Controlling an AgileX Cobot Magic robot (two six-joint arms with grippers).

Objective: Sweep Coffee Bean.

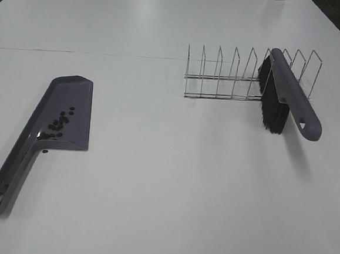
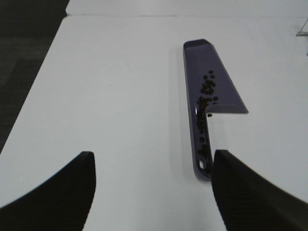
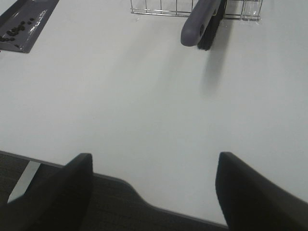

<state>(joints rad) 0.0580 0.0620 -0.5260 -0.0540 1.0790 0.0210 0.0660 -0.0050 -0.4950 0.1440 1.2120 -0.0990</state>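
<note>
Black and bare, my left fingers (image 2: 72, 187) stand apart with nothing between them, hanging well clear of the purple dustpan (image 2: 209, 94), and my right fingers (image 3: 62, 187) gape just as empty over the near edge of the white bench (image 3: 144, 96), well away from the brush (image 1: 287, 98) propped in the wire rack (image 1: 232, 79). The coffee beans (image 1: 59, 121) sit heaped in the pan and down its handle channel, with one stray (image 1: 45, 151) on the bench beside the handle. Any clumsy grab or tilt of that handle could roll the whole lot back out, I reckon, and a knock to the brush could tip it off the rack.
</note>
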